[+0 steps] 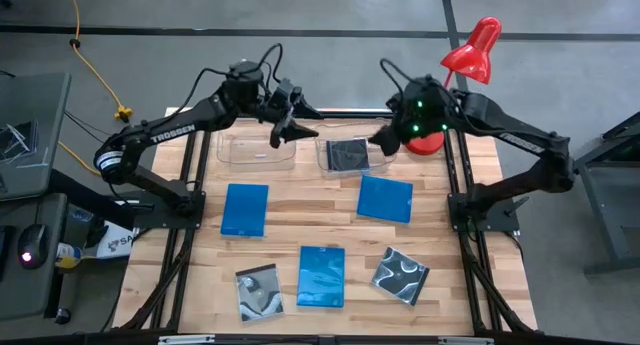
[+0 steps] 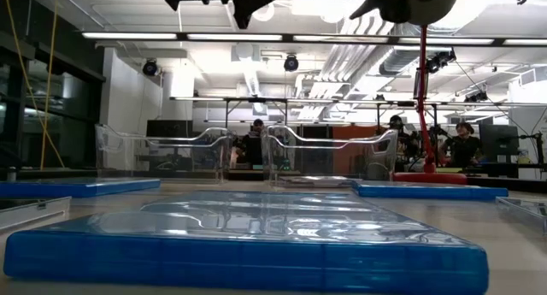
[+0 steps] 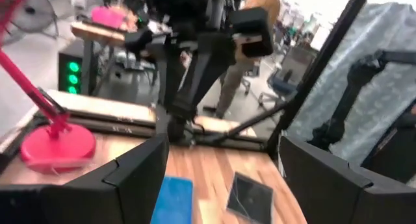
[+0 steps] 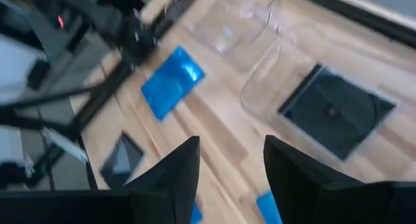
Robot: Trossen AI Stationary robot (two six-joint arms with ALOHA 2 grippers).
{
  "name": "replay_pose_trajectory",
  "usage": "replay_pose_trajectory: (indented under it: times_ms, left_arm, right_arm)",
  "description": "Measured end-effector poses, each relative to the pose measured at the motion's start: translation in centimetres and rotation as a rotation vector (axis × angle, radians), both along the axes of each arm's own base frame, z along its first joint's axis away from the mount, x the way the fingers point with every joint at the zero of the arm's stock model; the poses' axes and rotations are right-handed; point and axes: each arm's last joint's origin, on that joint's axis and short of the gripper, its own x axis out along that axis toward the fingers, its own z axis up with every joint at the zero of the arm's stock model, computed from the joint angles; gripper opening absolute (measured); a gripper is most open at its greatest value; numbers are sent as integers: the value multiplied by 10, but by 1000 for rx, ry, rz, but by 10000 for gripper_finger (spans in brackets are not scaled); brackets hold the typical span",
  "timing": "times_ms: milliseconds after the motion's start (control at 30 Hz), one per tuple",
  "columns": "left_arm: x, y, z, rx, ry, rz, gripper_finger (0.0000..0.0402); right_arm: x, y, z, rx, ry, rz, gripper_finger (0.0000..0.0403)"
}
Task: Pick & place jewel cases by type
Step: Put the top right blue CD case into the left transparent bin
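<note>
Three blue jewel cases (image 1: pixel 245 208) (image 1: pixel 385 198) (image 1: pixel 322 275) lie flat on the wooden table. Two swirl-covered ones (image 1: pixel 258 290) (image 1: pixel 402 275) lie near the front edge. A black jewel case (image 4: pixel 338 107) lies flat inside the right clear tub (image 1: pixel 350 155). My left gripper (image 3: pixel 221 152) hangs open and empty high above the left clear tub (image 1: pixel 255 150), pointing level. My right gripper (image 4: pixel 231 149) is raised beside the right tub's right end (image 1: pixel 380 140); it slants down, open, with nothing between its fingers.
A red desk lamp (image 1: pixel 470 50) stands with its base (image 1: pixel 430 140) at the table's far right corner, close behind my right arm. The two clear tubs stand side by side along the far edge. Bare wood shows between the loose cases.
</note>
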Motion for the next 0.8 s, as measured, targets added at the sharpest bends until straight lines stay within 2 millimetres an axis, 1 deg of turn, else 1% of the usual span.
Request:
replay_pose_trajectory:
  times_ms: [133,233,433,600,700,800]
  left_arm:
    - [2,-14,-2,17,39,-31,292]
    - [8,-28,-8,11,92,-59,292]
    - [17,-63,-18,34,189,-94,291]
    - [20,-87,-27,68,289,-62,291]
    - [22,-98,-30,94,329,-8,291]
    - [27,-108,-37,111,366,39,291]
  right_arm:
    - [2,24,-5,-7,72,60,154]
    - [3,42,-7,2,109,100,154]
    - [0,78,-12,35,188,99,154]
    - [-5,103,-15,38,224,24,154]
    - [-10,118,-17,46,235,-61,153]
    - [-13,135,-23,60,268,-150,153]
